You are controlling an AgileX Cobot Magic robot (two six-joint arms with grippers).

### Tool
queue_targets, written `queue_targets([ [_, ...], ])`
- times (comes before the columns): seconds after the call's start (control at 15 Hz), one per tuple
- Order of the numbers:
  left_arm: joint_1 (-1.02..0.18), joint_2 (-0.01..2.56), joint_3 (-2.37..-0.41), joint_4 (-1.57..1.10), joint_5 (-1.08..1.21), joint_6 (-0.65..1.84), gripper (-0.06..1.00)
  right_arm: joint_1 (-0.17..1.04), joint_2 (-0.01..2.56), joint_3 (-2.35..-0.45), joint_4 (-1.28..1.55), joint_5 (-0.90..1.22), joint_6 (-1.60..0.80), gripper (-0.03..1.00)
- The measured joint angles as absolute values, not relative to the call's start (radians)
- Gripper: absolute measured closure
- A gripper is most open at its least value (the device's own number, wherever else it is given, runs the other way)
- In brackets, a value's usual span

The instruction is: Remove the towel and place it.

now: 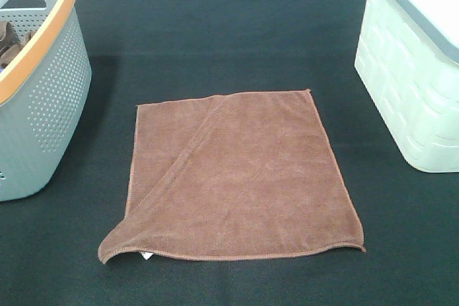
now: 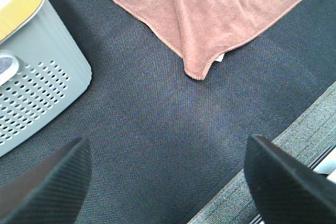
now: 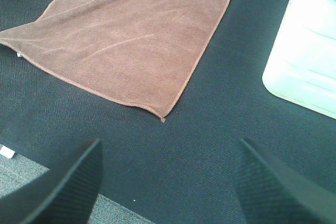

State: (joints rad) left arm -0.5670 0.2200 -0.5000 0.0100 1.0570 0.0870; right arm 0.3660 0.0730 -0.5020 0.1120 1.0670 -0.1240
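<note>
Btwn basket point(image 1: 43, 98) & bin point(image 1: 412, 84), towel point(image 1: 240, 177) flat, edges free.

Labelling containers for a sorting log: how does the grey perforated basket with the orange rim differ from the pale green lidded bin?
The grey perforated basket with the orange rim stands open on the left, with brown cloth visible inside; the pale green lidded bin stands closed on the right under a grey lid. The basket's walls are dotted with small holes; the bin's walls are solid, moulded in a block pattern. Both rest on the black table cover, flanking the rust-brown towel.
</note>
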Motion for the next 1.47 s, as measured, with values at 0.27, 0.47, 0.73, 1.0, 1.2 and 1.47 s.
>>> queue_targets([
  [0.27,-0.496,0.22,-0.5,0.009,1.057,0.087,0.18,0.33,0.073,-0.502,0.112,1.067,-0.124,0.3],
  [0.47,-0.215,0.219,-0.5,0.009,1.057,0.087,0.18,0.13,0.073,-0.502,0.112,1.067,-0.124,0.3],
  [0.73,-0.053,0.14,-0.5,0.009,1.057,0.087,0.18,-0.007,0.073,-0.502,0.112,1.067,-0.124,0.3],
  [1.0,-0.039,-0.003,-0.5,0.009,1.057,0.087,0.18,-0.027,0.063,-0.502,0.112,1.067,-0.124,0.3],
  [1.2,-0.061,-0.005,-0.5,0.009,1.057,0.087,0.18,-0.027,-0.003,-0.502,0.112,1.066,-0.124,0.3],
  [1.47,-0.07,-0.005,-0.5,0.01,1.057,0.087,0.18,0.018,-0.007,-0.502,0.113,1.066,-0.116,0.3],
])
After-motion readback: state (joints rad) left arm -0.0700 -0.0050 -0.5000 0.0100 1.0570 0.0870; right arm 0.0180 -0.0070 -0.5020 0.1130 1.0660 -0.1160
